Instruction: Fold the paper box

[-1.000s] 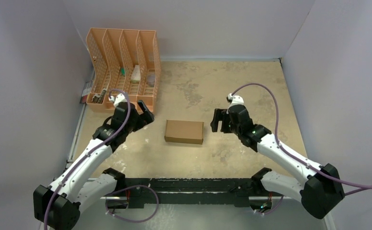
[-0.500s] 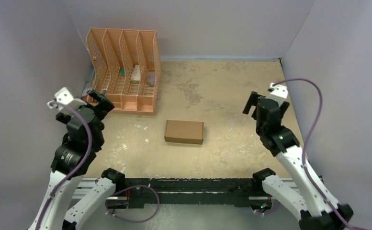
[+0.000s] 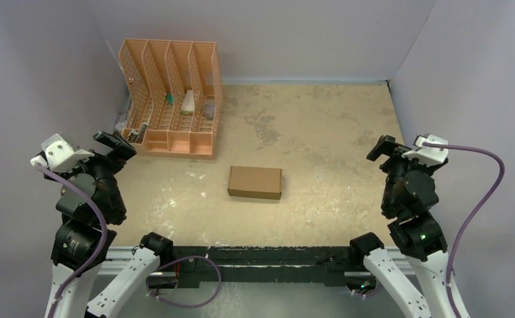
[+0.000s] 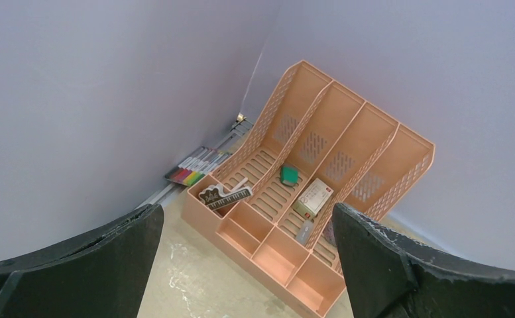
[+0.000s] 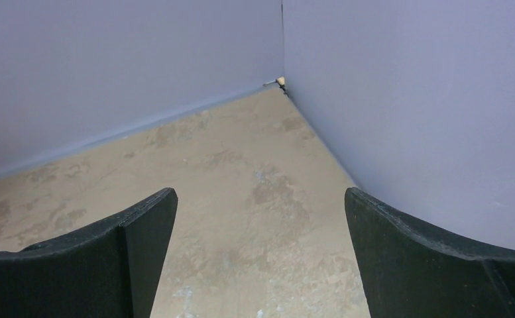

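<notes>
The paper box (image 3: 255,182) is a small flat brown cardboard rectangle lying closed near the middle of the table, seen only in the top view. My left gripper (image 3: 115,144) is raised at the table's left edge, far from the box, open with nothing between its fingers (image 4: 102,265). My right gripper (image 3: 386,147) is raised at the right edge, also well away from the box, open and empty; its fingers (image 5: 135,245) frame bare table and the back right corner.
An orange slotted file organiser (image 3: 172,96) stands at the back left, holding small items; in the left wrist view the organiser (image 4: 314,192) fills the space ahead. Coloured pens (image 4: 191,169) lie by the left wall. Grey walls (image 3: 466,99) enclose the table.
Both arms have pulled back from beside the box to the table's side edges and lifted. The right gripper opened a little wider. The box has not moved.
</notes>
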Tool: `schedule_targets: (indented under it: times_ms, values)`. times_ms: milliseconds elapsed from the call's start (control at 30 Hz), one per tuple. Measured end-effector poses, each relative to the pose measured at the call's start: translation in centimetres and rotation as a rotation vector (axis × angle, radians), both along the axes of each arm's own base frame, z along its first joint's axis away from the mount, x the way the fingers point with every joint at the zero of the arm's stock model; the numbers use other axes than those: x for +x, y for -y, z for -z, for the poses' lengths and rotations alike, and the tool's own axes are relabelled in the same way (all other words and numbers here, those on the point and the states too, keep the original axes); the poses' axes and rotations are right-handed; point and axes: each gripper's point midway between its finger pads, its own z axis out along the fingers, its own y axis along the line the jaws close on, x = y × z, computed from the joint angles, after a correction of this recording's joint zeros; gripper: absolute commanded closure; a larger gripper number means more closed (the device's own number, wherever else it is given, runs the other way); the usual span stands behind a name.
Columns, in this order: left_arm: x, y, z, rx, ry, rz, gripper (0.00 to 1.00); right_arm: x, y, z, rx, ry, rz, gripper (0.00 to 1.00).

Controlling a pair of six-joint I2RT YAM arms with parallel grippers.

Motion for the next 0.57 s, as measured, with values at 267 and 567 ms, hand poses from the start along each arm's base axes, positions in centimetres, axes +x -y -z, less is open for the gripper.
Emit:
schedule_targets:
  times_ms: [267, 567]
  values:
    - [0.2, 0.3, -1.0, -0.009, 0.041, 0.015, 0.0, 0.7, -0.1, -0.1, -0.034, -0.005, 0.001, 0.01]
    - [1.2, 1.1, -0.3, -0.008, 0.029, 0.045, 0.0, 1.3, -0.4, 0.6, -0.04, -0.019, 0.0, 0.01]
